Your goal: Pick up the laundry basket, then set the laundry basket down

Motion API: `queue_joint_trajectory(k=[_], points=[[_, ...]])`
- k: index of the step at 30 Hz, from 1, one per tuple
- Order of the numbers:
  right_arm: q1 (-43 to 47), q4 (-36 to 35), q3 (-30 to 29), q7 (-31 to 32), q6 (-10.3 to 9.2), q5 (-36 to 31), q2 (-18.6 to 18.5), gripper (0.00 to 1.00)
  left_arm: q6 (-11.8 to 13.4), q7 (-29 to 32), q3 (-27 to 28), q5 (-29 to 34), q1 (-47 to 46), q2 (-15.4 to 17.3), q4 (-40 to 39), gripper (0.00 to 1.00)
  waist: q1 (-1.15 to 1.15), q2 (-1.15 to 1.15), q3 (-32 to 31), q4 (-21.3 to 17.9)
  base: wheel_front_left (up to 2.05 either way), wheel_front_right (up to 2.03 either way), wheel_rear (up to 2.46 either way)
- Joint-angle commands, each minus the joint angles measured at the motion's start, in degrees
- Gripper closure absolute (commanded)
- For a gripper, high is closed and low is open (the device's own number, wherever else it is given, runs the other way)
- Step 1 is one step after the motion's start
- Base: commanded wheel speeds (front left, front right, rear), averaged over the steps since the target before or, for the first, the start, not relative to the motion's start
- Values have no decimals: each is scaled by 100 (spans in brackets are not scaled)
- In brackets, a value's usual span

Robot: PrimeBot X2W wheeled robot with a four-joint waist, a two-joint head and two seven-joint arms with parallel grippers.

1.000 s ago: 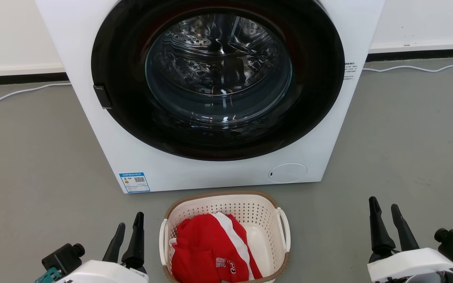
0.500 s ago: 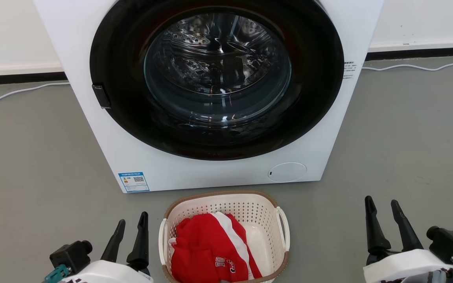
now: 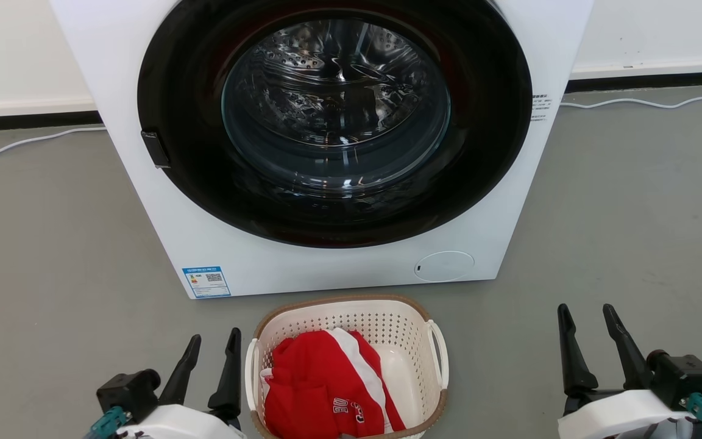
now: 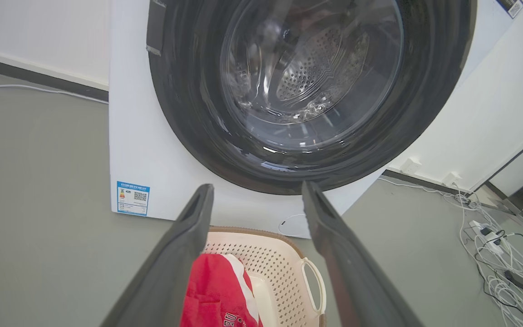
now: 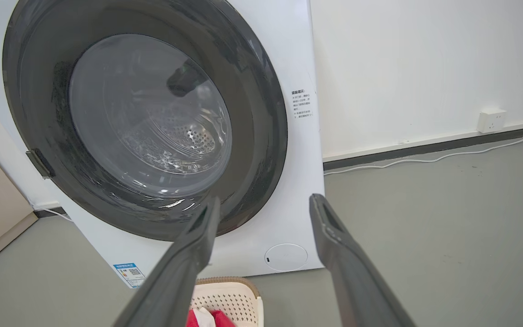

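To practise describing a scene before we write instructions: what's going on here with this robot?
A two-armed robot faces a white washing machine. The laundry basket sits on the grey floor just in front of the machine, with a red and white garment inside. Neither gripper holds anything. The left gripper is open, close beside the basket's left handle, and the right gripper is open, well off to the basket's right. The basket is not yet picked up.
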Motion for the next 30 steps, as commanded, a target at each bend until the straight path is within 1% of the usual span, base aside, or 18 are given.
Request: queue_joint_trajectory(k=[1, 15, 30], points=[[-218, -184, 158, -109, 37, -172, -70, 0, -37, -85, 128, 162, -303, 61, -139, 0, 0, 0, -2, 1, 0, 0, 0], [-197, -181, 167, -337, 42, -1141, -72, 0, -42, -313, 95, 988, -272, 71, -133, 0, 0, 0, -14, -20, 0, 0, 0], [-174, -79, 150, -337, 42, -1058, -64, 0, -42, -313, 119, 979, -267, 71, -116, 0, 0, 0, -21, -43, 0, 0, 0]])
